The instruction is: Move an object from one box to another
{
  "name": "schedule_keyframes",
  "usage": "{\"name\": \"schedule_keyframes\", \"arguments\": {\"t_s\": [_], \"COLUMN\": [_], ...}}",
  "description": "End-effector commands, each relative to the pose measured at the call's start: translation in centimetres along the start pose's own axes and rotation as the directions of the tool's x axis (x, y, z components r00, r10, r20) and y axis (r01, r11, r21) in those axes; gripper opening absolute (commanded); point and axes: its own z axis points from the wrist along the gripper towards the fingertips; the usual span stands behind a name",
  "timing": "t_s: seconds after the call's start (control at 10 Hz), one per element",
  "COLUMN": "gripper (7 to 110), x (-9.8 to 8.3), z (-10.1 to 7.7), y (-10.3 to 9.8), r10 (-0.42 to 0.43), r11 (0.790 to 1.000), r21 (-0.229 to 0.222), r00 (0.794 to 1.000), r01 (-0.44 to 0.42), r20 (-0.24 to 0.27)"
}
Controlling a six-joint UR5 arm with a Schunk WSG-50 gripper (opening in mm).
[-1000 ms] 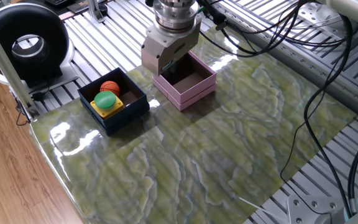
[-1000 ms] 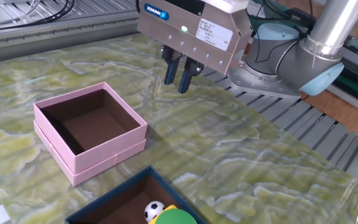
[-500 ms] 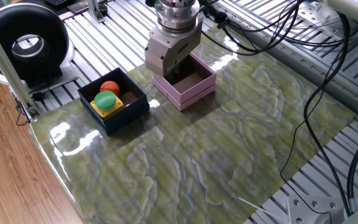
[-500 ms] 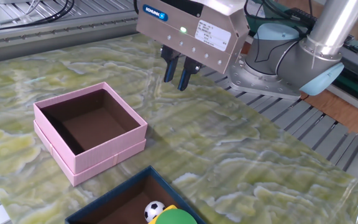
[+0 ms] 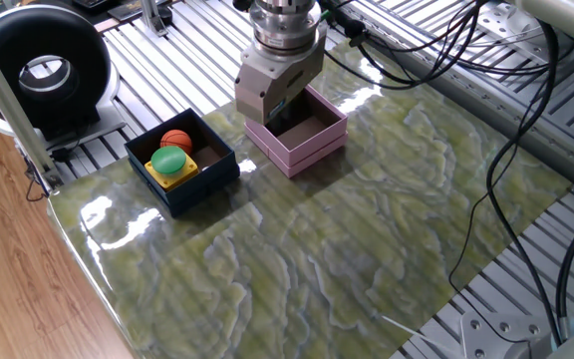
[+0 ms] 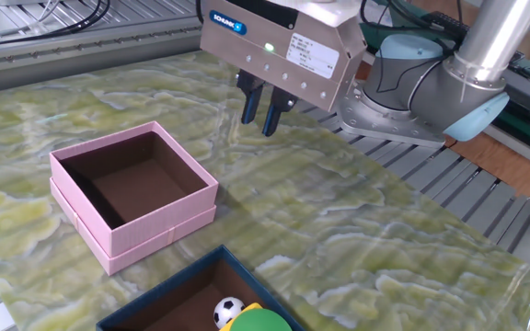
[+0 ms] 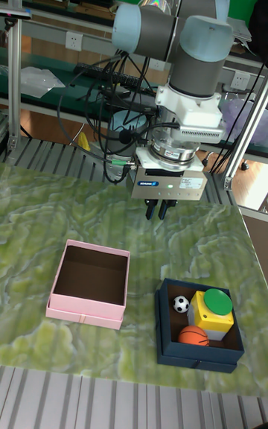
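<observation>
The navy box (image 7: 199,351) stands on the green marbled table (image 5: 367,249) and holds three things: a yellow block (image 7: 211,315) topped by a green cap (image 7: 218,300), an orange ball (image 7: 194,335) and a small soccer ball (image 7: 181,303). In the tall fixed view the soccer ball lies at the block's left and the orange ball in front of it. The pink box (image 7: 89,284) sits well apart from the navy box on the same table; its dark brown inside holds nothing. The gripper (image 6: 259,110) hangs in the air above the table, beyond the pink box's far side and clear of both boxes. Its two dark fingers (image 6: 248,103) point downward, close together with a narrow gap, and grasp nothing. A green light (image 6: 269,46) glows on the gripper's grey body.
</observation>
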Motion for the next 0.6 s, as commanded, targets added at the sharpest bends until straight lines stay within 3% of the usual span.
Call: {"name": "schedule_keyframes", "arguments": {"t_s": [0.0, 0.5], "gripper": [22, 22], "x": [-0.92, -0.5], "z": [-0.3, -0.14], "y": [0.72, 0.31], "r10": [-0.009, -0.041], "r11": [0.999, 0.999], "r21": [-0.031, -0.019], "r00": [0.999, 0.999], "r01": [0.01, 0.041], "r20": [0.035, 0.022]}}
